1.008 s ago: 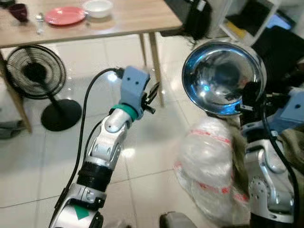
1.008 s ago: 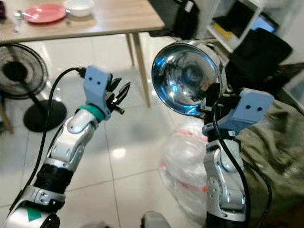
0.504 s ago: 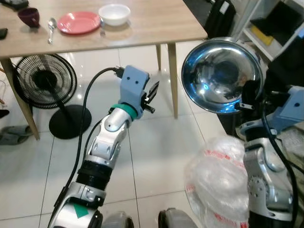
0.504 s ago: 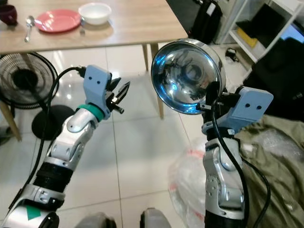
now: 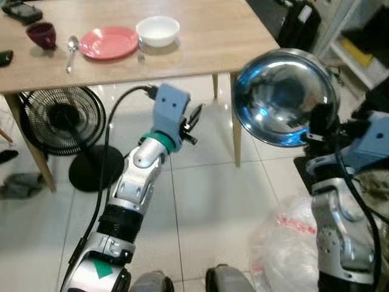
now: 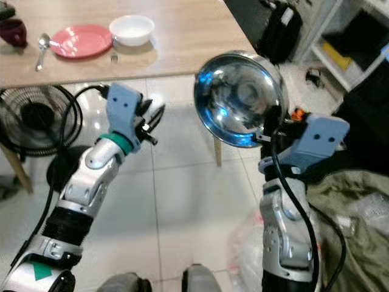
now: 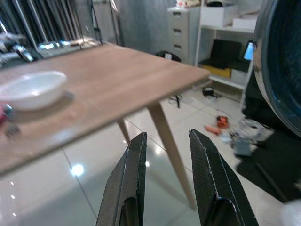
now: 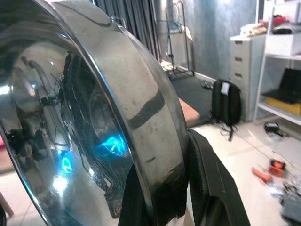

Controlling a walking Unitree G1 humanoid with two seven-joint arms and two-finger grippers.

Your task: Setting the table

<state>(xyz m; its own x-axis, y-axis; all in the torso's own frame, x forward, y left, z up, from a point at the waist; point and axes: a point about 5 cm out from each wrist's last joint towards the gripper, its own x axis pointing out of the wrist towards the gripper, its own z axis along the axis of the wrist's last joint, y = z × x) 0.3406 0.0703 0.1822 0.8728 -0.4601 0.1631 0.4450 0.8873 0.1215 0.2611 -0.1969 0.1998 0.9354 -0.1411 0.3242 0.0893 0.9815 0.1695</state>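
1. Feet [image 5: 188,281] of the robot are showing at the near edge of the head views, standing on glossy tile [image 5: 200,207], with a clear plastic bag [image 5: 285,243] lying just to their right.
2. Right gripper [image 6: 272,125] is pinching the rim of a steel bowl [image 5: 284,97], one finger [image 8: 211,188] sitting outside the wall and the other inside, holding it raised on edge with its hollow facing the robot's head.
3. Left gripper [image 5: 194,118] is hanging in the air, carrying nothing, its fingers [image 7: 129,188] parted with a narrow gap between them, pointing toward the table.
4. Beyond both arms a wooden table [image 5: 206,36] is standing, and a black fan [image 5: 58,118] is sitting on the floor under its left part.
5. Farther back on the tabletop a white bowl [image 5: 158,30] is sitting just beside a pink plate [image 5: 109,42], with a fork [image 5: 141,56] between them, a spoon [image 5: 72,47] left of the plate and a dark cup [image 5: 41,33] beyond that.
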